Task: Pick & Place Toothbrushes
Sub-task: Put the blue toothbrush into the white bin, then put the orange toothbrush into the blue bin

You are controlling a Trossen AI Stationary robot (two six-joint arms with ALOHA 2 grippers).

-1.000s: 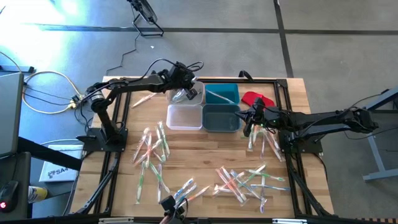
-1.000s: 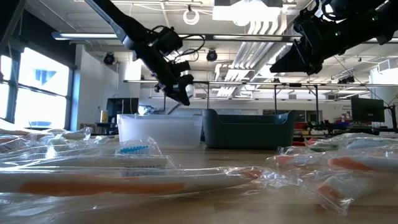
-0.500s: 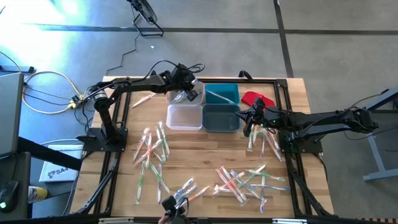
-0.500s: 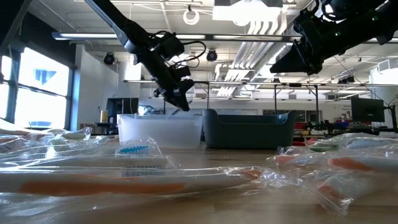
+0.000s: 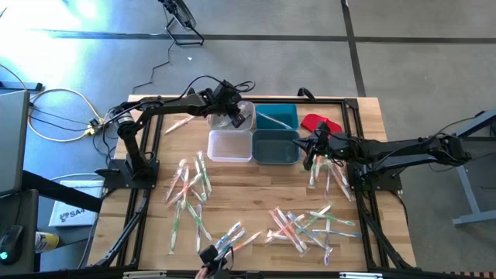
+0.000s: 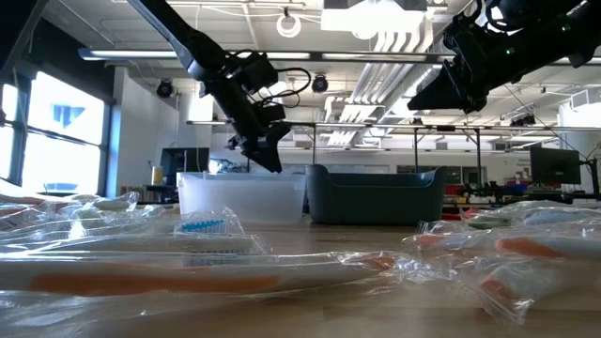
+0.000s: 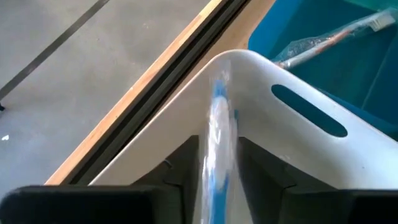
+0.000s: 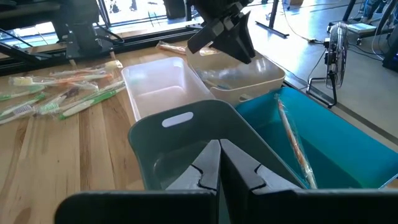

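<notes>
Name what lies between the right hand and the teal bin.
The dark grey bin, seen in the right wrist view: it sits between the right hand and the teal bin.

Bins: 4 in 2x2 block, upper centre: clear (image 5: 241, 115), teal (image 5: 277, 118), white (image 5: 230, 146), grey (image 5: 276, 146); arms: 2; toothbrushes (image 5: 188, 186): dozens, approx, 3 loose heaps across lower table; red piece (image 5: 319, 122): 1, upper right

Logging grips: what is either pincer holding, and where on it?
Left pincer has a blue toothbrush between its fingers, apparently along its handle, over the whitish bin. Right pincer holds nothing.
</notes>
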